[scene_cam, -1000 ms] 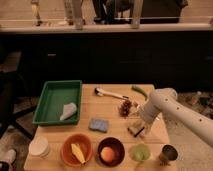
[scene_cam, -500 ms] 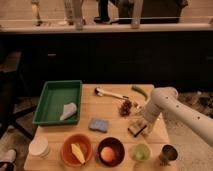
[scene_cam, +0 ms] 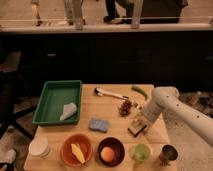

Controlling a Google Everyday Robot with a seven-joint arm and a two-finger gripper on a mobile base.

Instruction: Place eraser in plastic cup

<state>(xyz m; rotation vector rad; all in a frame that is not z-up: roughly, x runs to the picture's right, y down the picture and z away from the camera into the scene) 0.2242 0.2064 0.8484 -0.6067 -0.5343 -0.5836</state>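
Hand [scene_cam: 140, 121] closing on tilted eraser [scene_cam: 136, 130], near plastic cup [scene_cam: 141, 152], not over it.

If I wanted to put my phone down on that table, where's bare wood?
Bare wood lies between the green tray and the dark bunch, behind the blue sponge, and between that sponge and the eraser, where the gripper sits. The front row, from white container to plastic cup and metal cup, is crowded.
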